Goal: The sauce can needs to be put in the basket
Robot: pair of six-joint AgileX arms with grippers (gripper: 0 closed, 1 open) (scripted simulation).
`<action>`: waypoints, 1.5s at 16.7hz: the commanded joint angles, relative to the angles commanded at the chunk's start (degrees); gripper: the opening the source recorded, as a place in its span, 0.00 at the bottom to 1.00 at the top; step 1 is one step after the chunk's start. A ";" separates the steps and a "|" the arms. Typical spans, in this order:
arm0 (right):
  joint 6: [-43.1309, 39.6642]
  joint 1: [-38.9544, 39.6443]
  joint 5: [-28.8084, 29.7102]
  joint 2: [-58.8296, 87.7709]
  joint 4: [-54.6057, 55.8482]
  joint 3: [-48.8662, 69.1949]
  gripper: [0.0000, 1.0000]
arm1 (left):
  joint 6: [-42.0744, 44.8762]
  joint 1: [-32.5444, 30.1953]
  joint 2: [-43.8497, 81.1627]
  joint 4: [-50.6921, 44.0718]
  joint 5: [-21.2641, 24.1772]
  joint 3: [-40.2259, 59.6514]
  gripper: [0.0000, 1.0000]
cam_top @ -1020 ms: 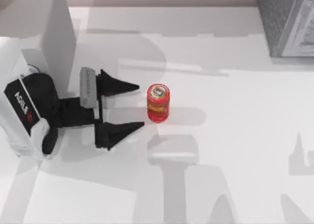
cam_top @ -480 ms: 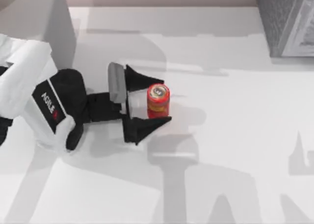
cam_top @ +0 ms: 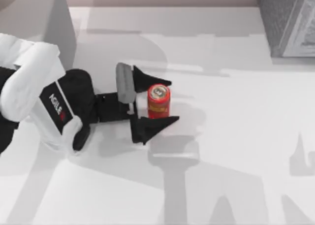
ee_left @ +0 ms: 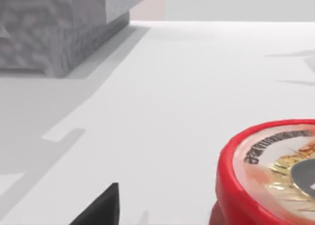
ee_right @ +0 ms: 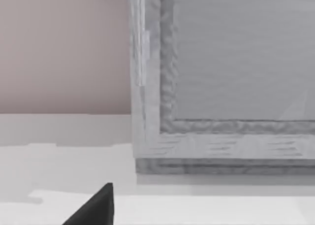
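The sauce can (cam_top: 158, 101), red with a silvery top and an orange band, stands upright left of the table's middle. My left gripper (cam_top: 172, 100) is open and straddles it, one black finger on the far side and one on the near side. I cannot tell whether they touch it. The left wrist view looks onto the can's top rim (ee_left: 270, 176) from close by, with a fingertip (ee_left: 101, 208) beside it. The grey basket (cam_top: 288, 20) stands at the far right corner. My right gripper (ee_right: 96, 208) is parked facing the basket's wall (ee_right: 221, 87).
A tall pale block (cam_top: 44, 23) rises at the far left behind my left arm. White tabletop stretches between the can and the basket. The basket (ee_left: 64, 28) also appears far off in the left wrist view. A pinkish wall runs behind the table.
My left arm has moved right, bringing its open fingers from short of the can to either side of it. The can has stayed in place.
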 joint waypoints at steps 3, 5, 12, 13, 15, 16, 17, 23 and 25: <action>0.00 0.00 0.00 0.00 0.00 0.00 1.00 | 0.00 0.00 0.00 0.00 0.00 0.00 0.62; 0.00 0.00 0.00 0.00 0.00 0.00 1.00 | 0.00 0.00 0.00 0.00 0.00 0.00 0.47; 0.00 0.00 0.00 0.00 0.00 0.00 1.00 | 0.00 0.00 0.00 0.00 0.00 0.00 0.00; 0.00 0.00 0.00 0.00 0.00 0.00 1.00 | 0.00 0.00 0.00 0.00 0.00 0.00 0.00; 0.00 0.00 0.00 0.00 0.00 0.00 1.00 | 0.00 0.00 0.00 0.00 0.00 0.00 0.00; 0.00 0.00 0.00 0.00 0.00 0.00 1.00 | 0.00 0.00 0.00 0.00 0.00 0.00 0.00; 0.00 0.00 0.00 0.00 0.00 0.00 1.00 | 0.00 0.00 0.00 0.00 0.00 0.00 0.00; 0.00 0.00 0.00 0.00 0.00 0.00 1.00 | -0.12 0.68 -1.91 -0.70 1.40 -1.46 0.00; 0.00 0.00 0.00 0.00 0.00 0.00 1.00 | -0.42 1.86 -5.90 -2.22 4.29 -4.46 0.00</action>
